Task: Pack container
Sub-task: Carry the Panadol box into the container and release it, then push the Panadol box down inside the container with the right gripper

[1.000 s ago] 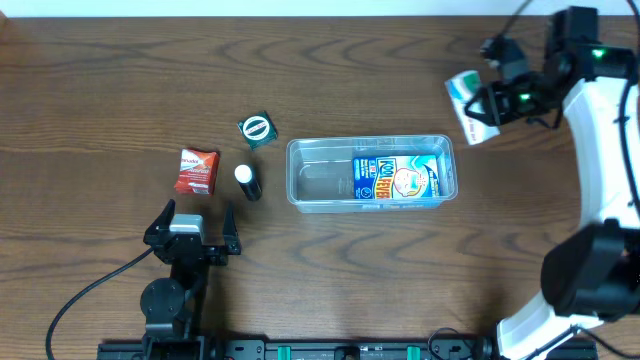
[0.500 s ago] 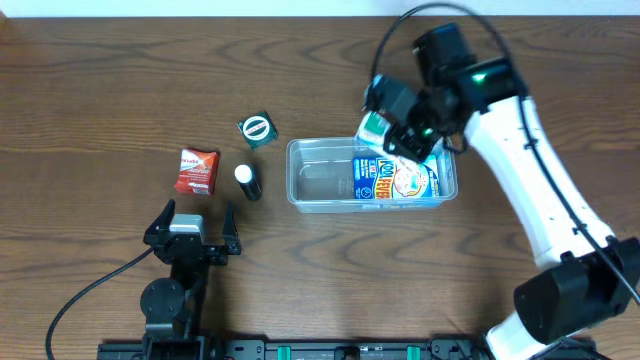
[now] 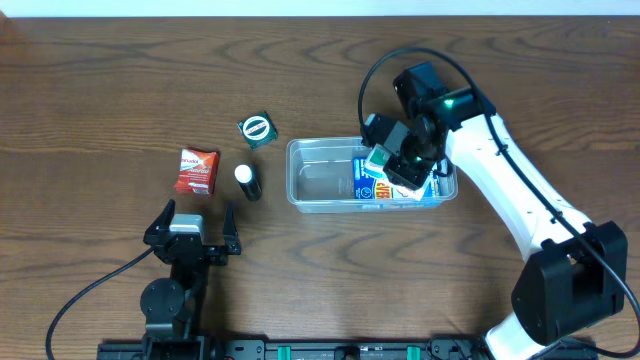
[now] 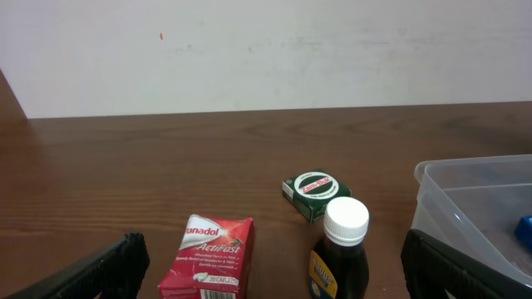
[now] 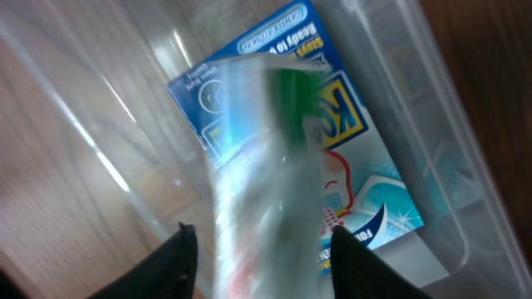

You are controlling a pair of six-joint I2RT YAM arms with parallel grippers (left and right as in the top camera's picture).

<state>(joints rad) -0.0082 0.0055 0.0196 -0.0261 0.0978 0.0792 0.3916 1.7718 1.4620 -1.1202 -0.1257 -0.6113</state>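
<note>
Right hand (image 3: pixel 392 163) is over the container (image 3: pixel 318 182), opening around a white-and-green packet (image 3: pixel 378 157) and letting it go above the tub's right half. The wrist view confirms it: the packet (image 5: pixel 266 158) is a blur between the two dark fingers (image 5: pixel 179 253), and straight beneath it a blue packet (image 5: pixel 366 166) lies flat on the tub floor. Whether the upper packet touches the blue one, I cannot tell. The clear wall of the container (image 5: pixel 399 91) runs along the right of that view.

The container itself sits on the table (image 3: pixel 100 80) just right of centre, long side running left to right, with the blue packet (image 3: pixel 365 188) lying in its right part and its left part showing bare plastic.

Over to the left hand (image 3: pixel 195 222): fingers spread apart, gripping nothing, down near the front edge of the table. Ahead of it, well apart from its fingers, stand three items: a red packet (image 3: pixel 198 171), a dark bottle with a white cap (image 3: pixel 246 181) just beside it, and a green box (image 3: pixel 257 128) a bit farther back. From the left wrist, the red packet (image 4: pixel 208 257) and the bottle (image 4: pixel 341 249) are closest, the green box (image 4: pixel 314 193) is behind them, and the container's corner (image 4: pixel 465 187) is at the right.
</note>
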